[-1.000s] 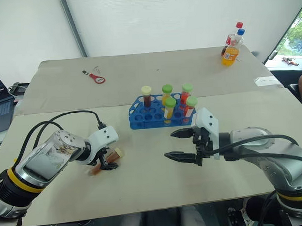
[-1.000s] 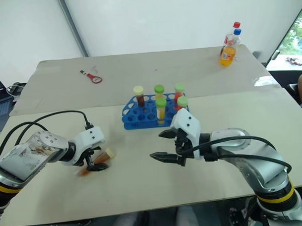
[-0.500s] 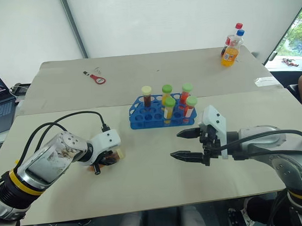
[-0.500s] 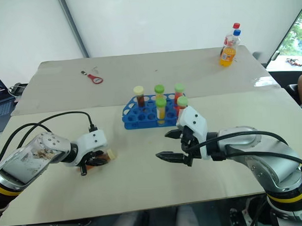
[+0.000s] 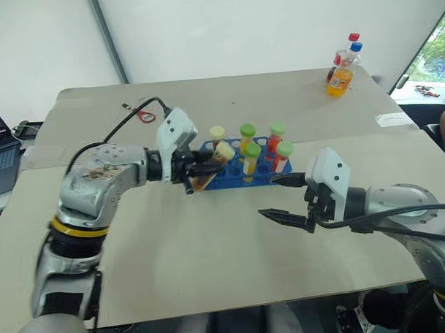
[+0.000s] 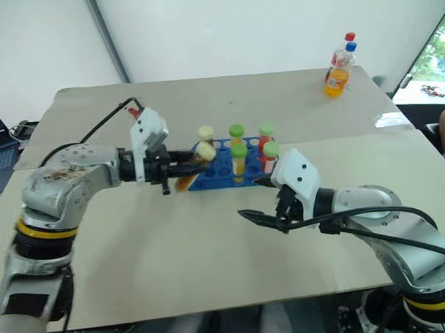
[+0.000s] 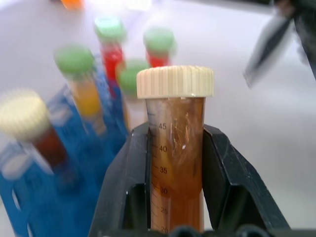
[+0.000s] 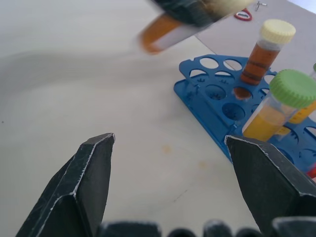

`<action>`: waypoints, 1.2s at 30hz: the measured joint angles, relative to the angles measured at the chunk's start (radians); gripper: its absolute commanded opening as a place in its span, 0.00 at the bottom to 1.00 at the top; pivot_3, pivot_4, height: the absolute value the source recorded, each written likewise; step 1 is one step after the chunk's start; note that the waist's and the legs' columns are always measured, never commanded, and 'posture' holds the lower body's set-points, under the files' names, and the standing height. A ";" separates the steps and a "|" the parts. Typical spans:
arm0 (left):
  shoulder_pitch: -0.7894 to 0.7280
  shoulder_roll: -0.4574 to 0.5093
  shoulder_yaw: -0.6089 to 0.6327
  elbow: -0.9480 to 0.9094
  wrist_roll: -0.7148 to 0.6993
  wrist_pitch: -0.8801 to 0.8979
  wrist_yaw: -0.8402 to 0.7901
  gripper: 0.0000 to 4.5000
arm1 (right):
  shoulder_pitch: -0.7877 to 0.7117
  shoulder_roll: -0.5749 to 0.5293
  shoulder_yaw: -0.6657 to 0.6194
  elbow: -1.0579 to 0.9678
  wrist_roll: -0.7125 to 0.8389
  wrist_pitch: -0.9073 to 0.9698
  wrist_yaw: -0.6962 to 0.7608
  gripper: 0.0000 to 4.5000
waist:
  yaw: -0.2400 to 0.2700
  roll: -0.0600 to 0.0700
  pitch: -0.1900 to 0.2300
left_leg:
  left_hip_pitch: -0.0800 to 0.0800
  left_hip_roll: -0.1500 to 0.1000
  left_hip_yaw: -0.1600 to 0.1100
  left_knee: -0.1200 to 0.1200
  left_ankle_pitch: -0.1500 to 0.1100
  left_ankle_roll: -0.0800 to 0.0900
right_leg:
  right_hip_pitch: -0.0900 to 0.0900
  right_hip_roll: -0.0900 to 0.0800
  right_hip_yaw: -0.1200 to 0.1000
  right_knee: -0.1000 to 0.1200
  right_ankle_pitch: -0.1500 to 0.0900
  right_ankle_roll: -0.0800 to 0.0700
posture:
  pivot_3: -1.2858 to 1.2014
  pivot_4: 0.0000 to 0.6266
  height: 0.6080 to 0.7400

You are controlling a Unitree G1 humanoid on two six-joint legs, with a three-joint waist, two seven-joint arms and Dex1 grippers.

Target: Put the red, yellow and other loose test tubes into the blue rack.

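Amber tube (image 5: 210, 169) clamped in left claw (image 5: 201, 169), tilted, cream cap toward blue rack (image 5: 230, 177), right claw (image 5: 286, 198) apart.

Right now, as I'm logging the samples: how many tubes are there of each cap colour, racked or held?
Green-capped tubes: 4, all in the blue rack
Cream-capped tubes: 2, one racked, one held in the left fingers
Total: 6

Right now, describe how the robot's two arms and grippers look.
Both arms are silver-grey metal with a yellow band, black cables looping along them, and a white housing at the wrist. The left gripper and right gripper each have two black, tapered fingers.
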 measured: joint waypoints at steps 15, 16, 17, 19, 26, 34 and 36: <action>-0.005 -0.268 0.026 0.410 0.162 -0.487 0.175 0.19 | 0.001 -0.065 -0.075 -0.058 0.078 0.145 -0.071 0.89 | 0.012 0.000 0.000 | -0.001 -0.001 0.000 0.001 -0.001 0.001 | 0.000 -0.001 0.000 0.000 0.001 0.000 | 0.52 0.24 1.00; 0.004 -0.272 0.026 0.414 0.166 -0.494 0.175 0.19 | 0.002 -0.066 -0.078 -0.061 0.082 0.152 -0.080 0.89 | 0.012 0.000 0.000 | -0.001 -0.001 0.000 0.001 -0.001 0.001 | 0.000 -0.001 0.000 0.000 0.001 0.000 | 0.52 0.24 1.00; 0.011 -0.278 0.024 0.419 0.168 -0.504 0.175 0.19 | 0.006 -0.066 -0.081 -0.063 0.085 0.157 -0.085 0.89 | 0.012 0.000 0.000 | -0.001 -0.001 0.000 0.001 -0.001 0.001 | 0.000 -0.001 0.000 0.000 0.001 0.001 | 0.52 0.24 1.00; 0.021 -0.293 0.017 0.439 0.176 -0.522 0.176 0.19 | 0.010 -0.066 -0.084 -0.065 0.093 0.165 -0.094 0.89 | 0.013 0.000 0.000 | -0.001 -0.002 0.000 0.001 -0.001 0.001 | 0.000 -0.001 0.000 0.000 0.001 0.001 | 0.52 0.24 1.00; 0.025 -0.339 0.008 0.492 0.219 -0.614 0.200 0.19 | 0.033 -0.066 -0.102 -0.071 0.096 0.172 -0.117 0.89 | 0.014 -0.001 0.000 | -0.001 -0.002 0.000 0.001 -0.001 0.001 | 0.001 -0.001 0.000 0.000 0.001 0.001 | 0.52 0.24 1.00; 0.026 -0.378 0.005 0.563 0.270 -0.730 0.244 0.19 | 0.043 -0.068 -0.110 -0.083 0.113 0.181 -0.137 0.89 | 0.016 -0.001 0.000 | -0.001 -0.002 0.000 0.001 -0.001 0.001 | 0.001 -0.002 0.000 -0.001 0.001 0.001 | 0.52 0.24 1.00; 0.035 -0.390 0.005 0.568 0.282 -0.764 0.262 0.19 | 0.047 -0.068 -0.111 -0.086 0.116 0.185 -0.145 0.89 | 0.018 -0.001 0.000 | -0.001 -0.002 0.000 0.001 -0.001 0.002 | 0.001 -0.002 0.000 -0.001 0.001 0.001 | 0.52 0.24 1.00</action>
